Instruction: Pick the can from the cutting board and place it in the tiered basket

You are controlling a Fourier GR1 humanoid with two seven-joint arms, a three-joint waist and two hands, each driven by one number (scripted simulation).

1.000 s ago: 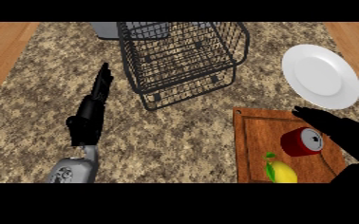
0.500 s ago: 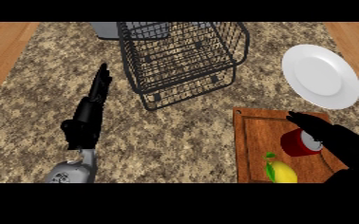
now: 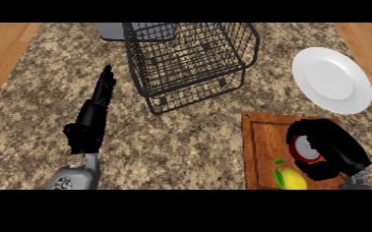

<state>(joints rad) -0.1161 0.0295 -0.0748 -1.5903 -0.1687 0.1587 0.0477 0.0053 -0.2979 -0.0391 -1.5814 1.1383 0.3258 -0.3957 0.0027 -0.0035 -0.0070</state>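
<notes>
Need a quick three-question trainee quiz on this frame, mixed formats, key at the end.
1. True or false: the right hand has its fingers curled round the can.
2. Which fruit lies on the cutting board beside the can? A) lemon B) banana C) apple
3. Fill in: the white plate lies to the ____ of the tiered basket.

Key: 1 true. 2 A. 3 right. The left hand is held open above the counter, far from the board.
</notes>
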